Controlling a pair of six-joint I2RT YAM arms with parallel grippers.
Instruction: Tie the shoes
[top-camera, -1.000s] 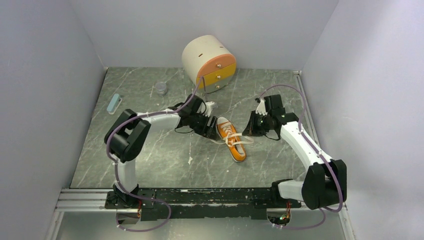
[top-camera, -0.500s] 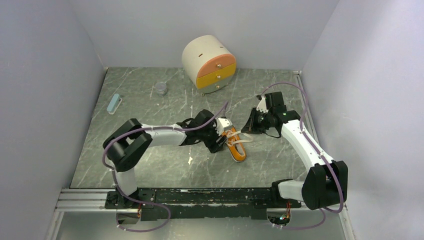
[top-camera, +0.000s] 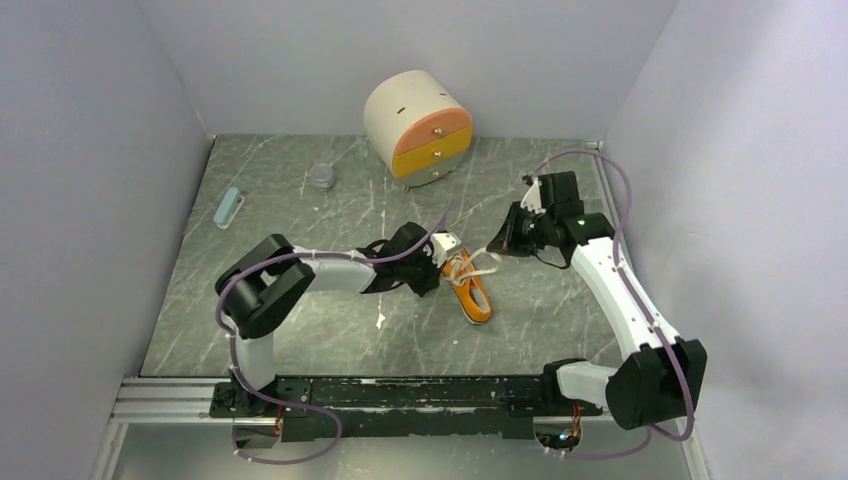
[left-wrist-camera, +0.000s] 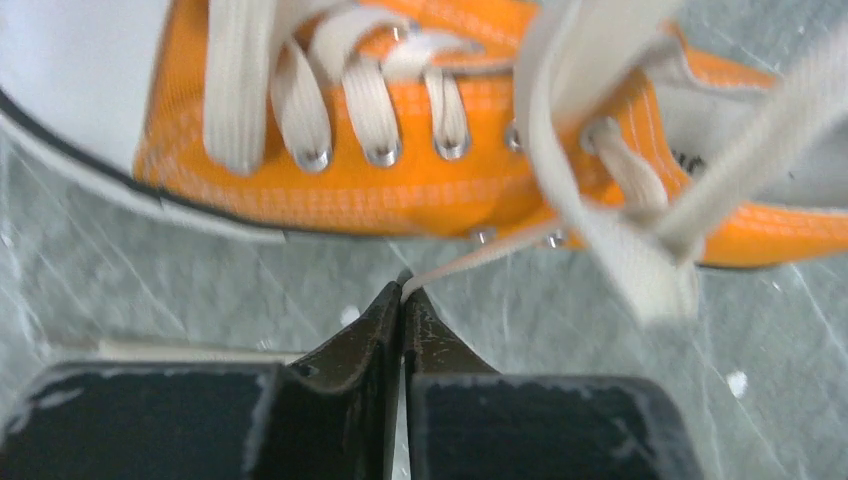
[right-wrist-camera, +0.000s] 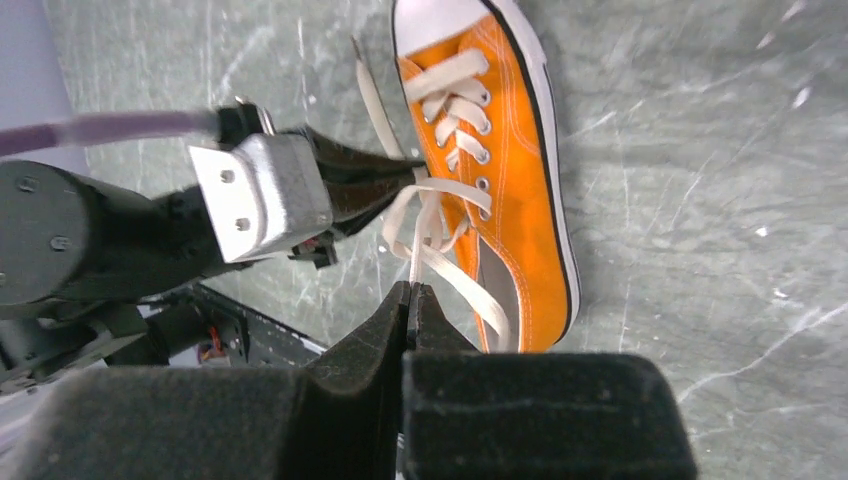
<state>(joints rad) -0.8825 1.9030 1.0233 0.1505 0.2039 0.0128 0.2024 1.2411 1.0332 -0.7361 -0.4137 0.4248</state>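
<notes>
The left arm (top-camera: 330, 270) lies low, forearm stretched rightward toward the middle, and the left gripper (left-wrist-camera: 403, 298) is closed, its tips meeting on a thin lace end (left-wrist-camera: 470, 262). The right arm (top-camera: 612, 285) reaches forward and inward with its wrist angled down, the right gripper (right-wrist-camera: 410, 292) pinched tight on a lace strand (right-wrist-camera: 416, 245). The two grippers are near each other but apart.

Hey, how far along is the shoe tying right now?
Done: the sneaker has its white laces threaded through the eyelets. In hand: the left gripper and right gripper are each shut on a lace strand. Left: no finished bow shows, so the tying itself remains.
</notes>
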